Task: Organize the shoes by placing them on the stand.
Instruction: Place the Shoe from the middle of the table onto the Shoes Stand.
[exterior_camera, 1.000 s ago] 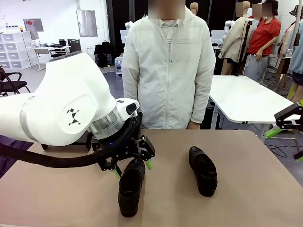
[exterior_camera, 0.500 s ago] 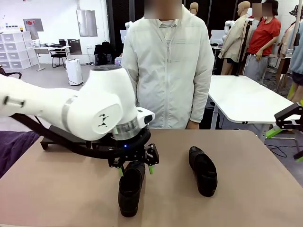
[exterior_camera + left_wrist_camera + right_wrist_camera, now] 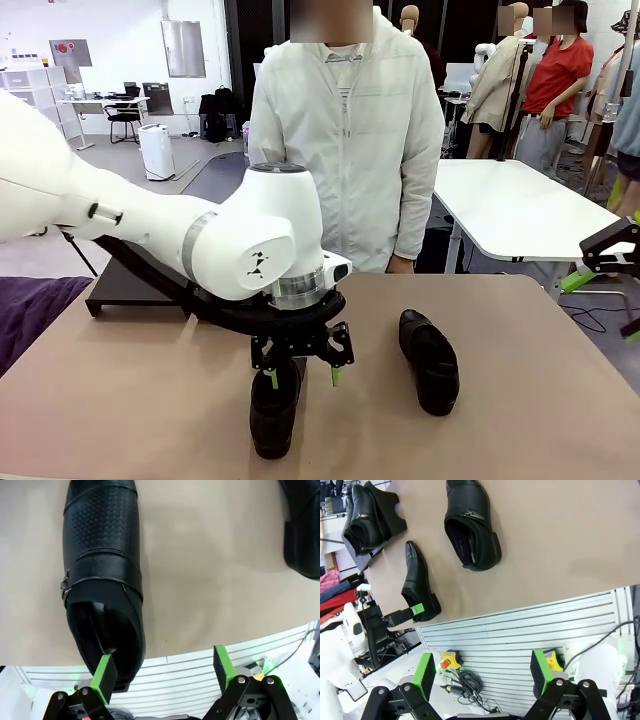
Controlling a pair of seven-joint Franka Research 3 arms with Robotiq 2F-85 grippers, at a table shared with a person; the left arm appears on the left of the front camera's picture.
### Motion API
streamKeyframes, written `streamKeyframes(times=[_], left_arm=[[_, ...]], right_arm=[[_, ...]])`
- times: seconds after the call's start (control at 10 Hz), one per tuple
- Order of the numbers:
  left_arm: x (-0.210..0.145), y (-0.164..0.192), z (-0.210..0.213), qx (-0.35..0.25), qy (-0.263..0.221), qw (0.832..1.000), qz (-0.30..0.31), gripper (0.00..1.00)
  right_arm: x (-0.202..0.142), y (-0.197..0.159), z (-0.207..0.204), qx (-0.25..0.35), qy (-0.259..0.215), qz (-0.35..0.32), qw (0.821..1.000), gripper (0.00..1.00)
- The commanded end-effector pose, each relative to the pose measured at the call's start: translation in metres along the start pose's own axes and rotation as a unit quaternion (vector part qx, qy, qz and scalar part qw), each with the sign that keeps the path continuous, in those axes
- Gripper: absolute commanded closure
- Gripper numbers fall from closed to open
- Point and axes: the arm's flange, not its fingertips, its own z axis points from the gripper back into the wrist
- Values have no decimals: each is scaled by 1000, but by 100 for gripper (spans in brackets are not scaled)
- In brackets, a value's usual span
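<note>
Two black shoes lie on the tan table. The nearer shoe points its toe away from me. My left gripper hangs open just over its heel end; one green pad is at the heel opening, the other pad stands off to the side over bare table. The second shoe lies to the right, apart. The black stand sits at the table's far left, with another shoe on it. My right gripper is open, held high off the table's right side.
A person in a white jacket stands at the far edge, one hand by the table. My left arm spans the table's left half. A white table stands behind on the right.
My left arm has swung to the right and its wrist has turned, bringing the open gripper square over the near shoe's heel. Both shoes lie where they were.
</note>
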Motion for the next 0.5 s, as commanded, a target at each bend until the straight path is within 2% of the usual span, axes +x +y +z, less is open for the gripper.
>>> streamKeyframes(times=[0.0, 0.4], left_arm=[[11, -11, -6, 21, 9, 1000, 9, 0], [25, -7, -34, 39, -3, 999, 12, 0]], right_arm=[[3, 1, 2, 15, 2, 11, 1000, 0], [3, 1, 2, 15, 2, 11, 1000, 0]])
